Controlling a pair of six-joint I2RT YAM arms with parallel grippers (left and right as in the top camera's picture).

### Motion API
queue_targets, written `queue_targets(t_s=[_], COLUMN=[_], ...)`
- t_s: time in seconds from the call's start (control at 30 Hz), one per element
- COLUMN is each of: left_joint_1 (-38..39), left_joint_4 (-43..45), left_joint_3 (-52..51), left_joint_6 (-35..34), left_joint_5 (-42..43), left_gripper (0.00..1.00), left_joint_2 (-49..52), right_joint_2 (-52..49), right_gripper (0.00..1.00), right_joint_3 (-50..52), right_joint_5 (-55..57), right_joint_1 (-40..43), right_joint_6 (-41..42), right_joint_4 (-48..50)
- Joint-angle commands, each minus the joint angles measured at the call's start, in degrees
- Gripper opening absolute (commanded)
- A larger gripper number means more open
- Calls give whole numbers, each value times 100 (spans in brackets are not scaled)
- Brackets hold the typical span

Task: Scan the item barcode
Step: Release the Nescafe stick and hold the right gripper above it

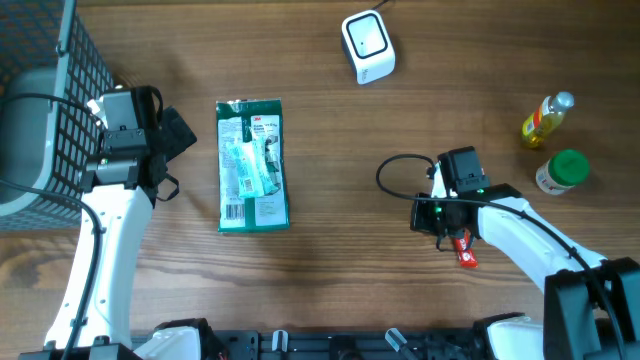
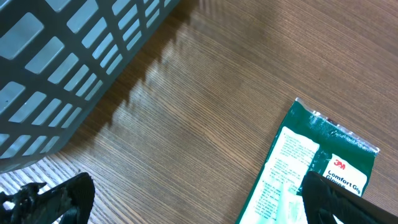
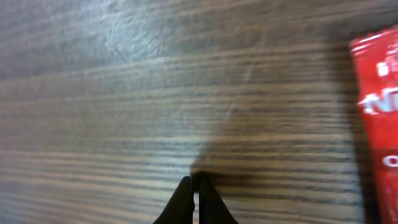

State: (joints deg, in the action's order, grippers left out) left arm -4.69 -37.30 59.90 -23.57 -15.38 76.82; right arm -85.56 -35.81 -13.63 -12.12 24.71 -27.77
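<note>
Right fingers (image 3: 181, 204) pressed together over table (image 3: 124, 93), red packet (image 3: 378, 118) just beside

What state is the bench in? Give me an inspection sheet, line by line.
Surface: wooden table, no spills seen.
Job's things: green glove packet lying flat; white scanner at far edge.
Clutter: yellow bottle, green-lidded jar, red packet by right arm.
Pincers: left pincer open, empty; right pincer shut, empty.
Cables: black cable looped at right wrist.
Surroundings: grey basket at left.
</note>
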Motion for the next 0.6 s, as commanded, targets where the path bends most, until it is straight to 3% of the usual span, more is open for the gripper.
queue_targets(t_s=[0.0,0.13,0.57], left_joint_1=[-35,-35,-35], left_joint_4=[2,2,2], left_joint_3=[48,48,48], left_joint_6=[68,68,68], left_joint_5=[-76,-76,-74], left_gripper=[100,100,100], left_joint_2=[-26,-26,-26], right_joint_2=[-125,-125,-125], right_gripper=[7,8,51], right_joint_3=[199,199,199], right_joint_5=[1543,1878,1622], right_joint_1=[-7,-7,-7], right_joint_6=[417,413,393], right_joint_4=[9,39,199])
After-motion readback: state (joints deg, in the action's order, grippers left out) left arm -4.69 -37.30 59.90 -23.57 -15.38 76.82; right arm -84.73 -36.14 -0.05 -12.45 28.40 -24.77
